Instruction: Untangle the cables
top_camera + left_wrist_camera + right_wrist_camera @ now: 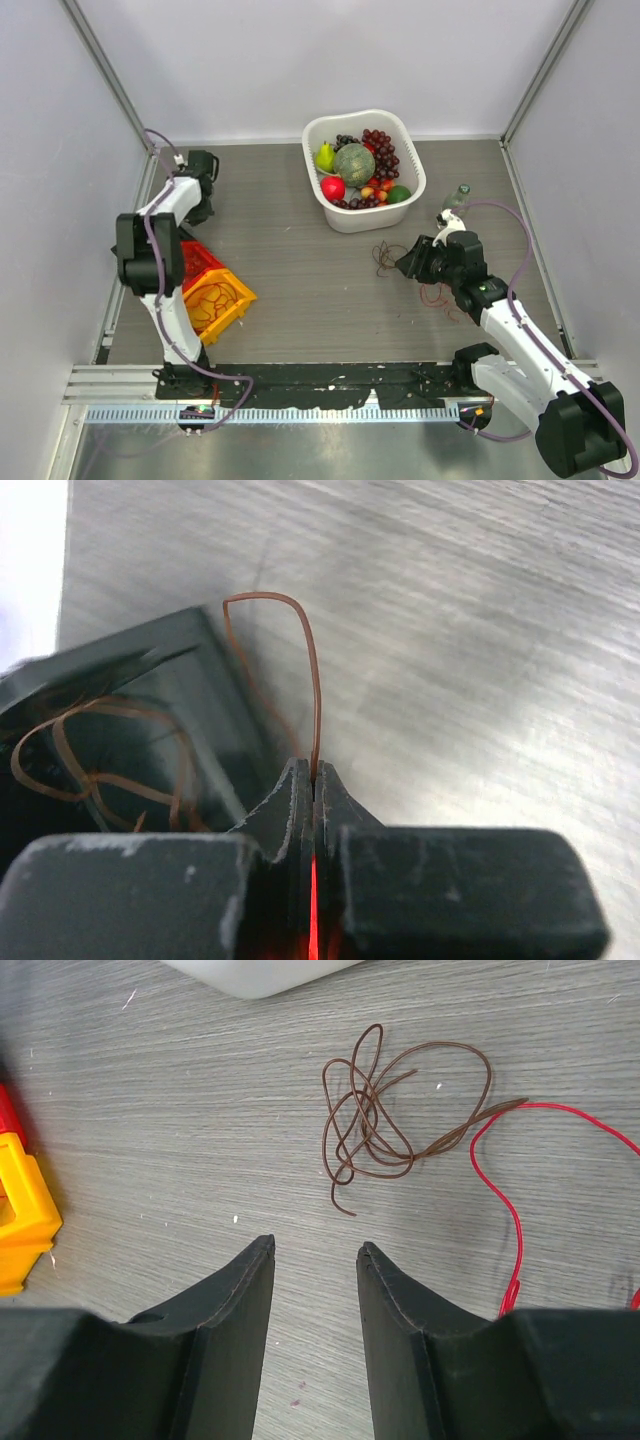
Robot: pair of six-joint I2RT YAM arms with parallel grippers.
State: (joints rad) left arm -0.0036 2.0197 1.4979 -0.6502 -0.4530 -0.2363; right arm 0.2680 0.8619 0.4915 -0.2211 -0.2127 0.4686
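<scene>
A bundle of thin dark brown cable loops [385,1120] lies on the grey table just ahead of my right gripper [316,1248], which is open and empty. A red cable [508,1200] runs from the bundle's right side back beside the right finger. In the top view the brown bundle [385,257] sits left of the right gripper [407,262], and the red cable [437,296] lies under the wrist. My left gripper [314,770] is shut on a thin brown wire [316,680] that arches up and left. More brown loops [70,755] hang at the left. The left gripper [204,168] is at the far left.
A white basin [412,160] full of fruit stands at the back centre, with its edge in the right wrist view [260,975]. A small bottle [457,197] stands behind the right gripper. Red and yellow crates [215,292] lie by the left arm's base; the yellow one [20,1210] shows in the right wrist view.
</scene>
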